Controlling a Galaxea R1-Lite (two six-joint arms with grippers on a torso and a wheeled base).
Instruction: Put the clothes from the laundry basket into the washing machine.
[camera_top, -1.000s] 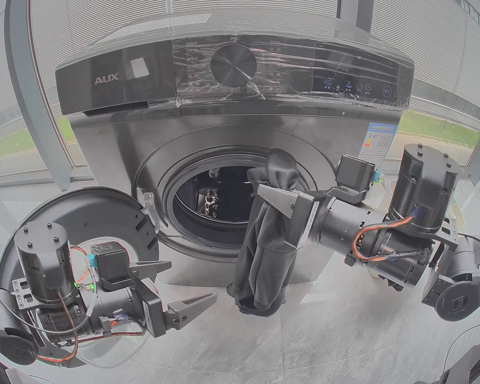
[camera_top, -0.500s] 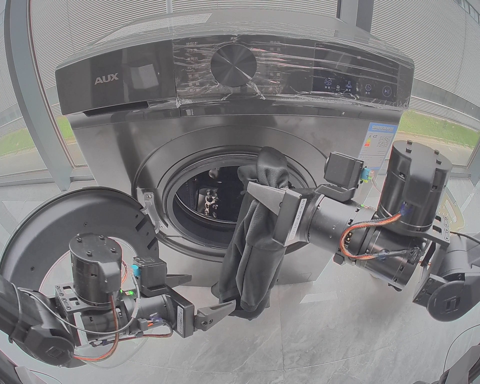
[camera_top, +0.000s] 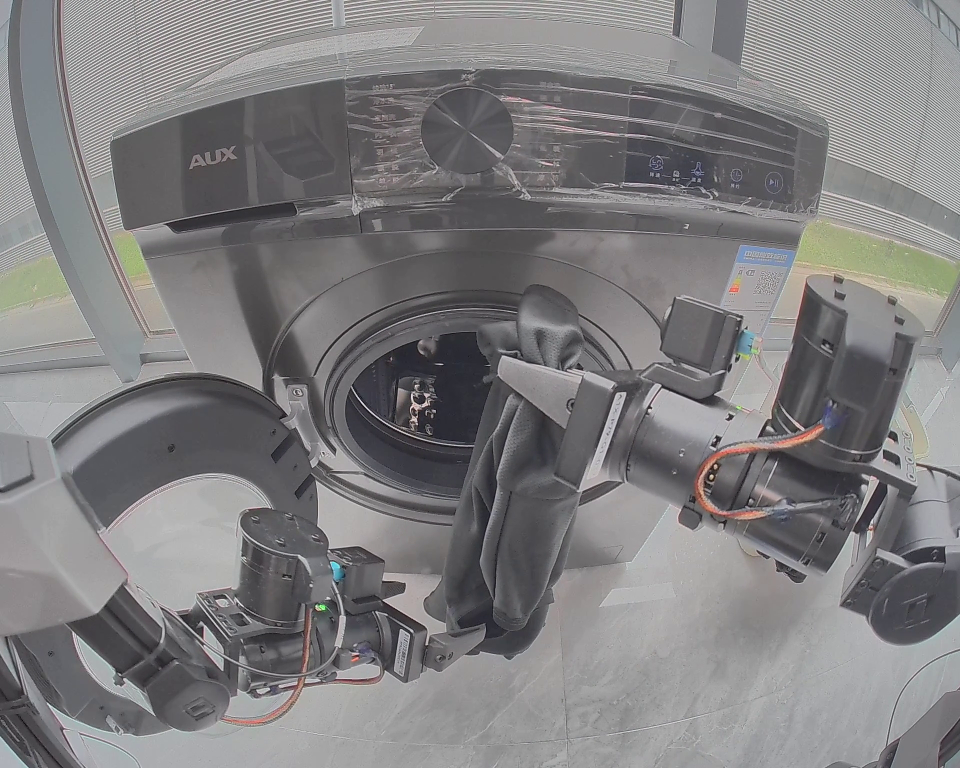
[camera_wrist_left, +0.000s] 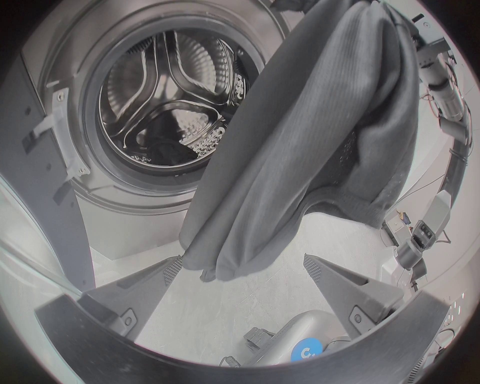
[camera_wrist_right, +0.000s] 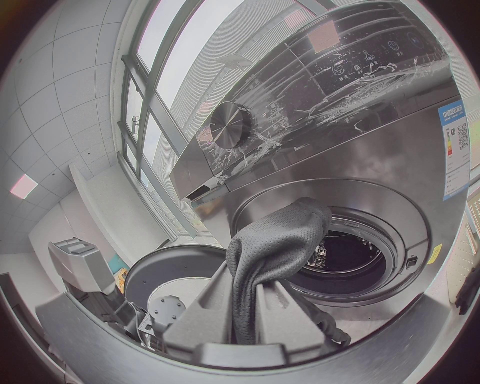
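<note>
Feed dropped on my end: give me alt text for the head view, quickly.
The right pincer is shut on a dark garment that hangs in front of the open drum mouth of the washing machine. The open left pincer sits low at the garment's bottom edge; the round door stands open at left.

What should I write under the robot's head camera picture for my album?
Right gripper holds a dark garment before the open washing machine; left gripper open at its lower end.
</note>
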